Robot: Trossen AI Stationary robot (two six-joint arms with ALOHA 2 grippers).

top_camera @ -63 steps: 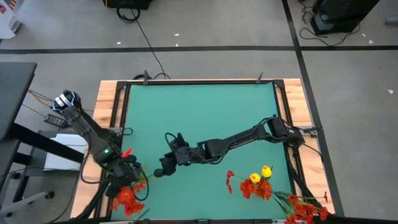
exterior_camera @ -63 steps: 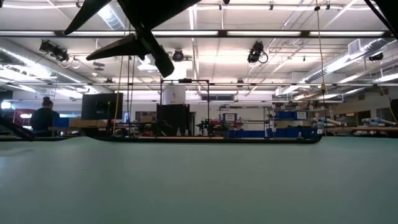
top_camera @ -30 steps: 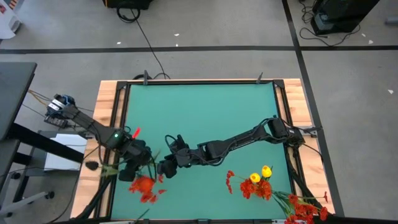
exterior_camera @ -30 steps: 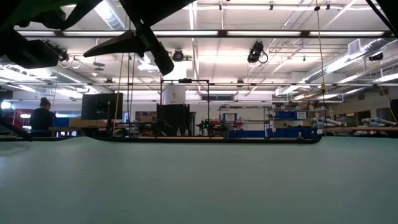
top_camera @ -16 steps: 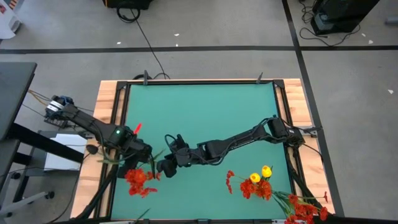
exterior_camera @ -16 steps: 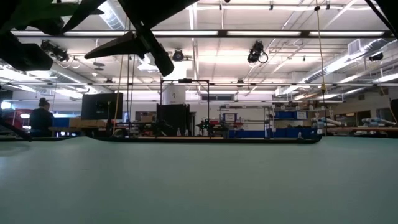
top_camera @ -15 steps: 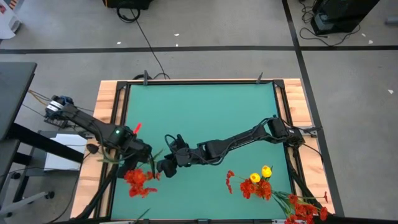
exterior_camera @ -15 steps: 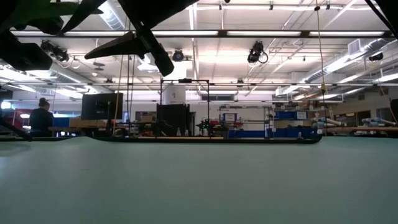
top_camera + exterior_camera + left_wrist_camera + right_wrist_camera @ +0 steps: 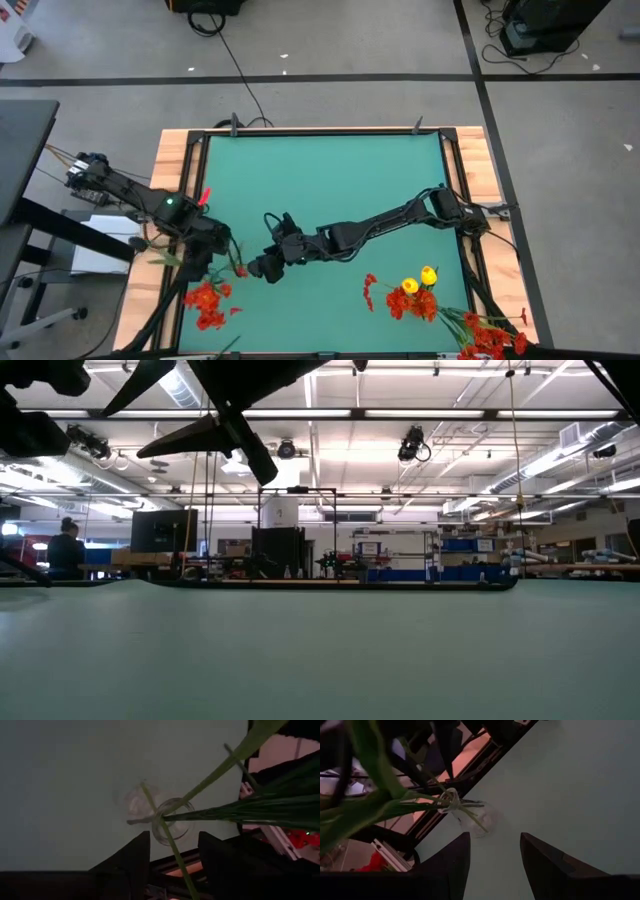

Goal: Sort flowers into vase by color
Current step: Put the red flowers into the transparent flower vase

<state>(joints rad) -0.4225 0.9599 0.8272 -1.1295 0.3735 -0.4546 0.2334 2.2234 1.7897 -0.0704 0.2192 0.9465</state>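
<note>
A clear glass vase stands on the green mat near the table's left front, with thin green stalks in its mouth. Their red blooms lean out toward the near left corner. My left gripper hovers above the vase, open; one stalk runs up between its fingers without touching them. My right gripper is open just right of the vase, which lies ahead of its fingertips.
Red and yellow flowers are bunched at the right front, with more red ones at the near right corner. Long green leaves reach over the wooden left rim. The mat's middle and far half are bare. A person sits far behind.
My left gripper has drawn back toward the table's far left, away from the red flower. The red blooms have swung from beside my right gripper toward the near left corner, with the stalk staying in the vase.
</note>
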